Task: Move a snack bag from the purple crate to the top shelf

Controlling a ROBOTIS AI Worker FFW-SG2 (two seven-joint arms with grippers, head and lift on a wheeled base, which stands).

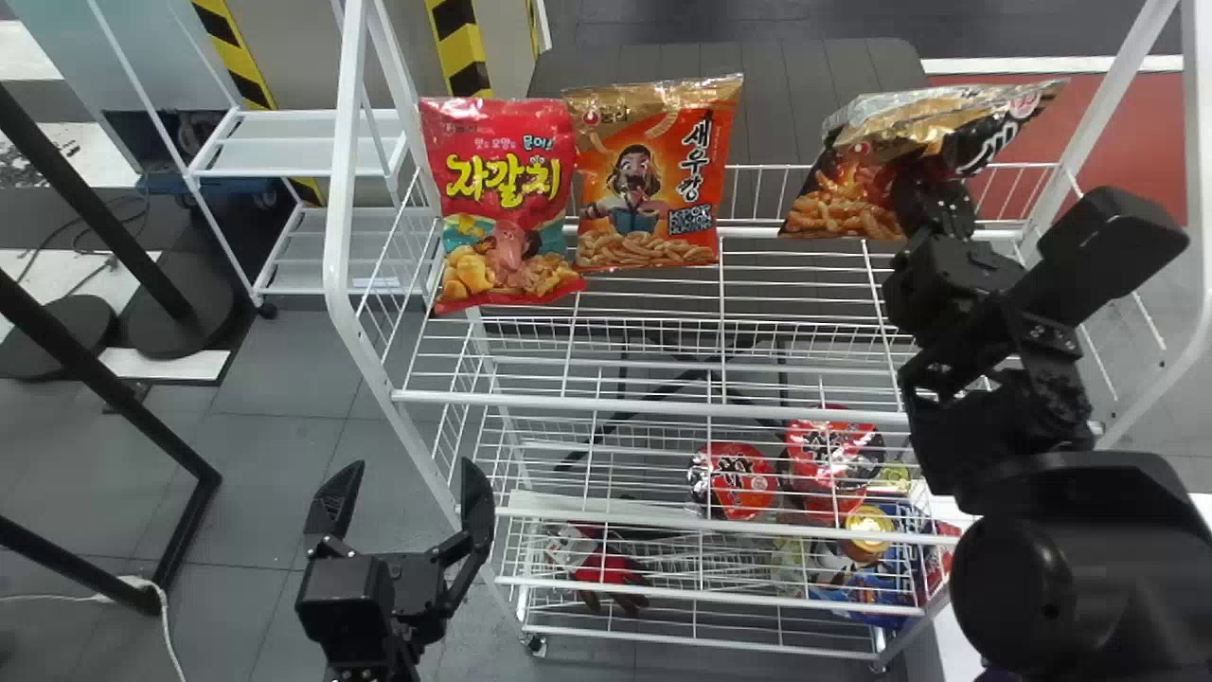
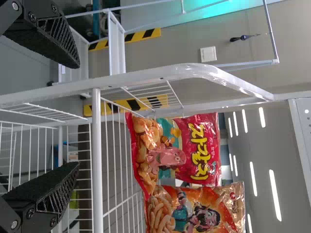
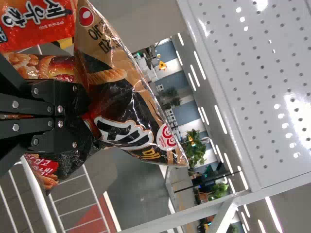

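The right arm (image 1: 1042,578) comes in from the bottom edge at the right of the head view and reaches up and forward, its wrist (image 1: 1004,388) bent slightly inward and the right gripper (image 1: 933,204) raised high at its far end, the two black fingers (image 3: 73,97) drawn together in a firm grip. The left arm (image 1: 374,668) shows only its end section low in the head view, left of centre, with the left gripper (image 1: 412,469) pointing forward, well apart from the right one, and its flat fingers (image 1: 478,502) spread wide around nothing.
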